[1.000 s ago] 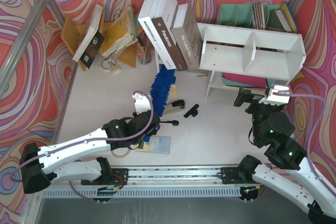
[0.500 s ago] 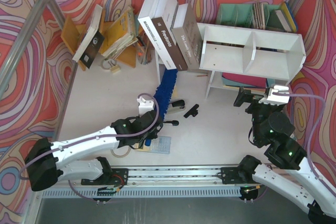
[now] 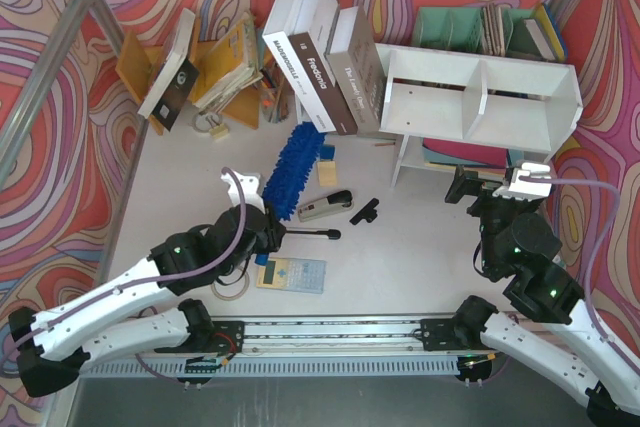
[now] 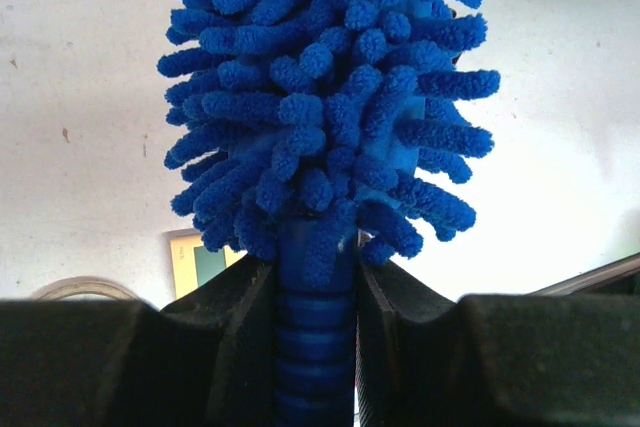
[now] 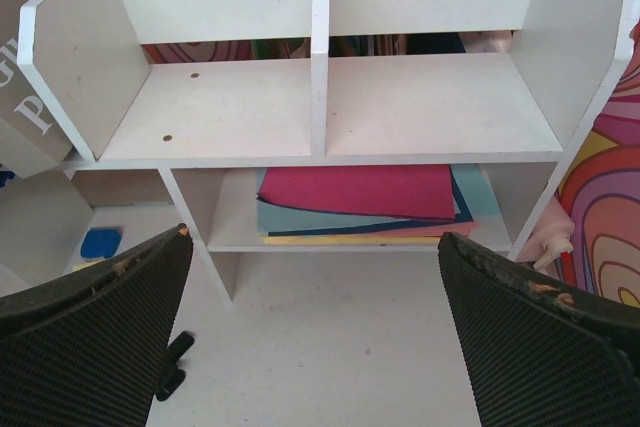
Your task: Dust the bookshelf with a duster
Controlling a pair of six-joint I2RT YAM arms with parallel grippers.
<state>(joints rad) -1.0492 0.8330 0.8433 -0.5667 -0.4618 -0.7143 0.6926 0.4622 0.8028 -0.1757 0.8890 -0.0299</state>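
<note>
The duster (image 3: 293, 157) has a fluffy bright-blue head that slants up toward the leaning books, left of the bookshelf (image 3: 480, 97). My left gripper (image 3: 270, 212) is shut on its ribbed blue handle. In the left wrist view the handle (image 4: 315, 347) sits pinched between both black fingers (image 4: 230, 322), and the duster head (image 4: 330, 97) fills the view above my left gripper (image 4: 312, 282). My right gripper (image 3: 485, 187) stands open just in front of the white bookshelf (image 5: 320, 97). Nothing lies between the wide-set jaws of the right gripper (image 5: 312, 239), which faces the lower tier.
Large books (image 3: 320, 57) lean against the bookshelf's left end. An orange rack (image 3: 135, 62) with books stands back left, a teal organiser (image 3: 450, 27) behind the shelf. A stapler (image 3: 325, 205), black clip (image 3: 364, 212), pen (image 3: 310, 234) and calculator (image 3: 290, 274) lie mid-table. Coloured paper (image 5: 360, 197) fills the lower tier.
My left arm has swung left and pulled back, carrying the duster; its head moved left off the stapler and now slants toward the books. The right arm has not moved.
</note>
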